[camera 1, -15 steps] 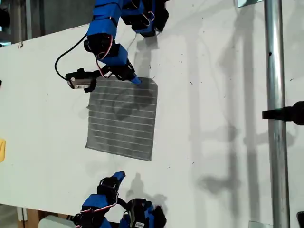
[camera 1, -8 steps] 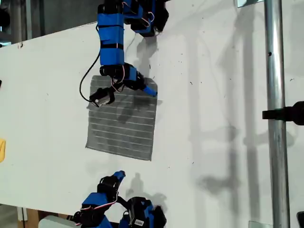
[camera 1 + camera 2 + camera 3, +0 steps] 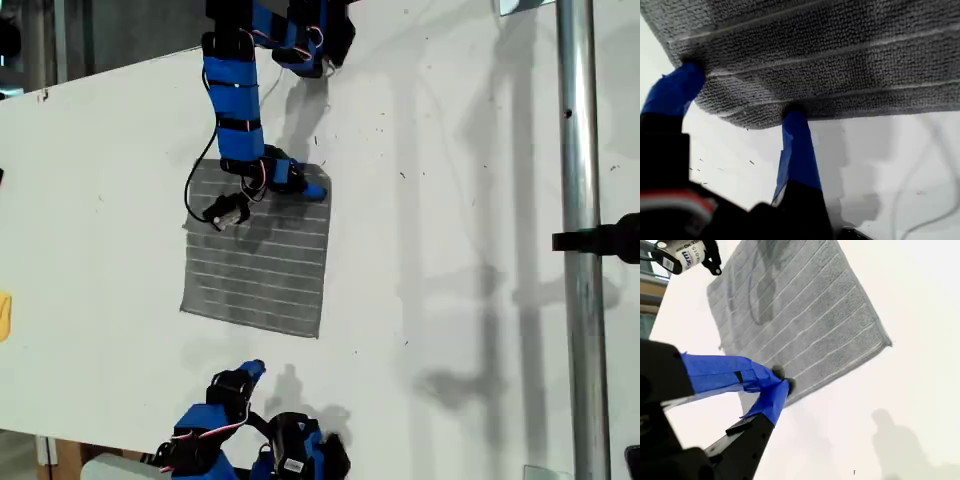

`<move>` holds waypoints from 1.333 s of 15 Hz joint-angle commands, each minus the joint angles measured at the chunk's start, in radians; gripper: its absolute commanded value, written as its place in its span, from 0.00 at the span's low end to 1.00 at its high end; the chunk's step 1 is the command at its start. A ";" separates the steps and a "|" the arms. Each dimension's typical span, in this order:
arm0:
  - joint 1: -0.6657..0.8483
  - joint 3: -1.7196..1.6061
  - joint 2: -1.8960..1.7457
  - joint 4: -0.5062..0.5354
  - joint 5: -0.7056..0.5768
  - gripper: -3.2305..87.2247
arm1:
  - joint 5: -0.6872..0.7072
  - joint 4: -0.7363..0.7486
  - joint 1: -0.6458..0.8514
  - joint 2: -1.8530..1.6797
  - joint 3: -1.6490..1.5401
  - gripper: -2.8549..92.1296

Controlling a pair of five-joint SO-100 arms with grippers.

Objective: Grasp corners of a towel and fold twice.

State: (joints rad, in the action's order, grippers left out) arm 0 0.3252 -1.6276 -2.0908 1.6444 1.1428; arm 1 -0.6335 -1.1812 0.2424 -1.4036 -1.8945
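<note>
The grey striped towel lies flat on the white table. My first gripper reaches down from the exterior view's top to the towel's far corner on that view's right. In the first wrist view my first gripper is open, its blue fingertips resting on the cloth's edge either side of that corner. My second gripper sits just off the towel's near edge. In the second wrist view my second gripper is shut and empty, with the towel spread beyond it.
A metal pole with a black clamp runs down the exterior view's right. A yellow object shows at that view's left edge. A black cable hangs from the first arm over the towel.
My first arm has swung from the towel's far edge toward the corner at the exterior view's right and come down onto it. My second arm has stayed put.
</note>
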 commanded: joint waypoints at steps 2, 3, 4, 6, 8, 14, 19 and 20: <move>0.017 -0.008 -0.005 -0.005 0.014 0.00 | 0.057 0.025 0.018 0.109 0.080 0.12; 0.018 -0.012 -0.003 -0.008 0.020 0.00 | 0.064 0.012 0.015 0.133 0.107 0.06; 0.018 -0.015 -0.002 -0.008 0.025 0.00 | 0.066 0.009 0.009 0.143 0.120 0.03; 0.020 -0.017 0.002 -0.012 0.029 0.00 | 0.060 0.009 -0.008 0.143 0.137 0.03; 0.014 -0.008 0.018 -0.011 0.018 0.00 | 0.055 0.009 -0.015 0.144 0.152 0.03; -0.037 0.101 0.144 -0.032 -0.132 0.34 | 0.048 0.008 -0.025 0.144 0.172 0.03; -0.015 0.048 0.324 -0.169 -0.196 0.38 | 0.029 -0.003 -0.041 0.144 0.190 0.03; -0.020 0.011 0.370 -0.222 -0.181 0.39 | 0.026 -0.008 -0.043 0.143 0.193 0.03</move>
State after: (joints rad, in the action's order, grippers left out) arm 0 0.3037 -1.6045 -1.7503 1.4834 0.9541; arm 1 -0.5906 -1.1796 0.2102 -1.2502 -1.7150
